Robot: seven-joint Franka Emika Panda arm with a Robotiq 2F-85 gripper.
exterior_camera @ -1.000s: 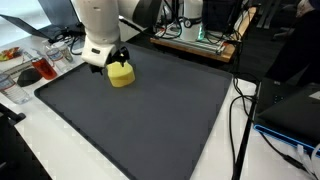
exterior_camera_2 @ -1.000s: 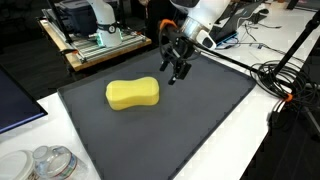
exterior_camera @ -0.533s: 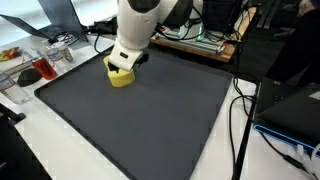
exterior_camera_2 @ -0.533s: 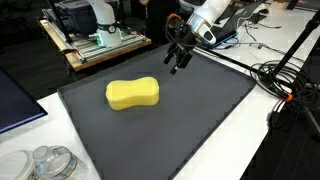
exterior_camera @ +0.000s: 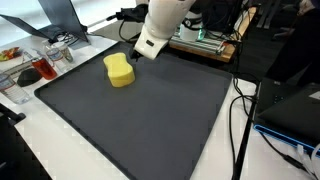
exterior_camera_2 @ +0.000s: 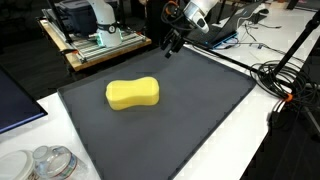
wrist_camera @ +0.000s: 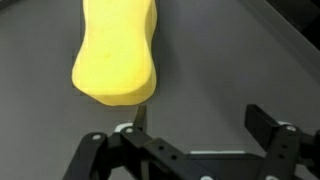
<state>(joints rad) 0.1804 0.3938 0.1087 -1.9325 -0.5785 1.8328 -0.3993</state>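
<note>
A yellow, peanut-shaped sponge [exterior_camera: 119, 70] [exterior_camera_2: 133, 94] lies flat on the dark grey mat [exterior_camera: 150, 120] [exterior_camera_2: 190, 120], towards one side of it. My gripper [exterior_camera: 133, 55] [exterior_camera_2: 172, 42] hangs in the air above the mat's back edge, apart from the sponge. It is open and holds nothing. In the wrist view the sponge [wrist_camera: 116, 55] fills the upper left, and the gripper [wrist_camera: 203, 120] shows its two black fingers spread wide over bare mat [wrist_camera: 230, 60], one finger just below the sponge's end.
Glass jars [exterior_camera_2: 45, 163] stand off the mat's near corner. A tray with food [exterior_camera: 10, 57] and a red cup [exterior_camera: 30, 73] sit beside the mat. A wooden platform with equipment [exterior_camera_2: 95, 45] stands behind. Cables [exterior_camera_2: 285, 85] trail along one side.
The gripper has risen from right beside the sponge and drawn back towards the mat's far edge, staying open. The sponge has not moved.
</note>
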